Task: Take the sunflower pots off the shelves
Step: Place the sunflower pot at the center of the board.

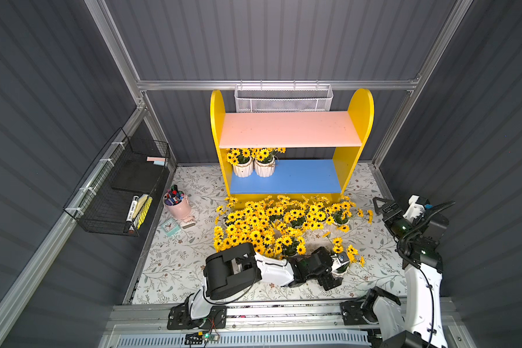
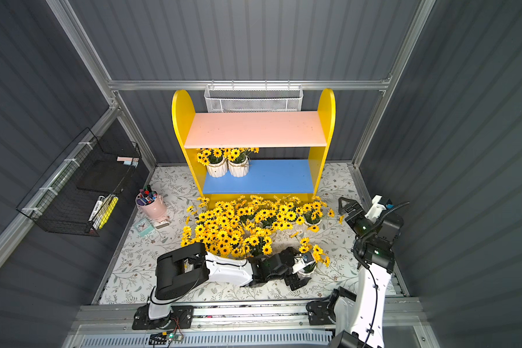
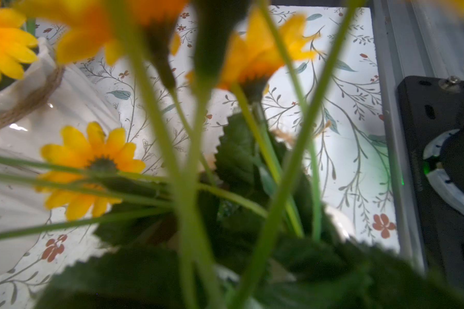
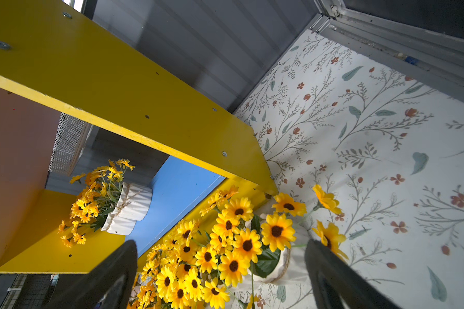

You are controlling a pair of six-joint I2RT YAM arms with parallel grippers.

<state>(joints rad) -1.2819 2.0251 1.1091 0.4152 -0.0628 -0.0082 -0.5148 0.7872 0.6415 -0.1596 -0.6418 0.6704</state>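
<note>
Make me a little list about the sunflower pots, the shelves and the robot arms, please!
Pots still on shelves: two sunflower pots, on the blue lower board, beside the yellow side panel
Pink upper board: bare
Pots off the shelves: a crowd on the floral table, in front of the shelves
Left arm: stretched low to one pot near the table's front
Right arm: raised beside the shelves, jaws open, holding nothing

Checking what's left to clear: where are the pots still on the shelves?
In both top views, two sunflower pots stand side by side at the left end of the blue lower board, against the yellow side panel.
</note>
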